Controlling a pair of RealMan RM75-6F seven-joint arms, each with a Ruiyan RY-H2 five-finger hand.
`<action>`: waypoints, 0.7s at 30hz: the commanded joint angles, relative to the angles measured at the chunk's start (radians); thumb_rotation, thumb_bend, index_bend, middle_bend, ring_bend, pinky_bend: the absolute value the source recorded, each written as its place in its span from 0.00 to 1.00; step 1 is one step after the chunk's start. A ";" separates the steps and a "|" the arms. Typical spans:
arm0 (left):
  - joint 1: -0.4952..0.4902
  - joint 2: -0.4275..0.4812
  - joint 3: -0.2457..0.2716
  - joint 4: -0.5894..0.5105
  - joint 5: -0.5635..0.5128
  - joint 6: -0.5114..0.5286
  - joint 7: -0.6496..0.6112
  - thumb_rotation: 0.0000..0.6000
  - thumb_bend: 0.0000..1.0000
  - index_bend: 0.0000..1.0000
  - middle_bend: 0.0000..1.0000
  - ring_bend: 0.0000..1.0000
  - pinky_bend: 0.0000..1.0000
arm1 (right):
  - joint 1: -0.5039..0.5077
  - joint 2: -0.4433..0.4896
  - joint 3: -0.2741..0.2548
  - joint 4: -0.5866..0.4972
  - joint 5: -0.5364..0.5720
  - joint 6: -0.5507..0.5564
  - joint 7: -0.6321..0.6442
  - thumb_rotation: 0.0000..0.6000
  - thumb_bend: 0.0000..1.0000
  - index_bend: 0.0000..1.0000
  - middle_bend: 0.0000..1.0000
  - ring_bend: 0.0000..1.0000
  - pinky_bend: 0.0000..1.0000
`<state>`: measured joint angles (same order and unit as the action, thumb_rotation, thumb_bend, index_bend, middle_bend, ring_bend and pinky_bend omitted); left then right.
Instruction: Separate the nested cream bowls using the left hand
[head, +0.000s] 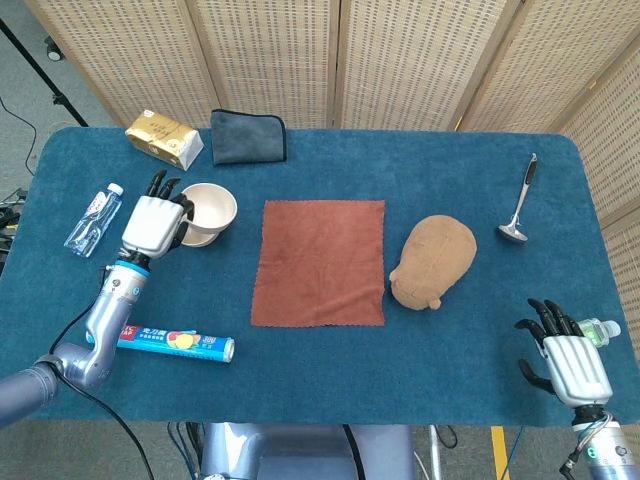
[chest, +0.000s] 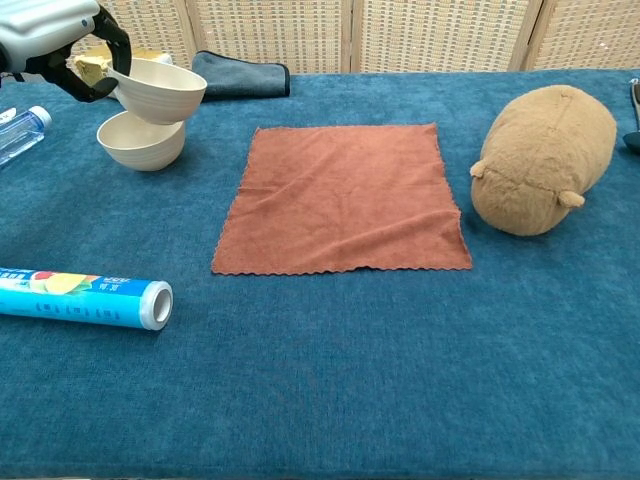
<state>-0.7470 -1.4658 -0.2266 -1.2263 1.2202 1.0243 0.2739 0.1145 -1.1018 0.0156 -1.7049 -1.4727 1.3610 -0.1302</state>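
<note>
My left hand (head: 153, 224) (chest: 48, 36) pinches the rim of the upper cream bowl (head: 210, 208) (chest: 160, 89) and holds it in the air, tilted, clear of the lower cream bowl (chest: 141, 140). The lower bowl stands on the blue table at the left; in the head view it is mostly hidden under the lifted one. My right hand (head: 565, 360) hovers above the table's near right corner, fingers spread, holding nothing.
A rust-red cloth (head: 320, 262) (chest: 343, 196) lies mid-table, with a brown plush toy (head: 432, 261) to its right. A foil-wrap roll (head: 178, 343) (chest: 85, 297) lies near the left front. A water bottle (head: 94, 218), tissue pack (head: 164, 139), grey cloth (head: 248, 137) and spoon (head: 520, 201) are also on the table.
</note>
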 joint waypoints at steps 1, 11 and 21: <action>0.010 0.019 0.000 -0.058 0.011 0.025 0.003 1.00 0.48 0.61 0.49 0.15 0.03 | 0.000 -0.001 -0.002 -0.003 -0.006 0.002 -0.004 1.00 0.36 0.31 0.09 0.01 0.17; 0.039 0.092 0.003 -0.327 0.044 0.117 0.092 1.00 0.48 0.61 0.49 0.15 0.03 | -0.019 0.028 -0.012 -0.055 -0.037 0.042 -0.021 1.00 0.36 0.31 0.09 0.01 0.17; 0.093 0.162 0.046 -0.488 0.053 0.173 0.176 1.00 0.48 0.61 0.49 0.15 0.03 | -0.049 0.068 -0.027 -0.115 -0.078 0.096 -0.034 1.00 0.36 0.31 0.09 0.01 0.17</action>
<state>-0.6700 -1.3233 -0.1922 -1.6883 1.2703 1.1831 0.4371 0.0698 -1.0383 -0.0088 -1.8147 -1.5453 1.4517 -0.1614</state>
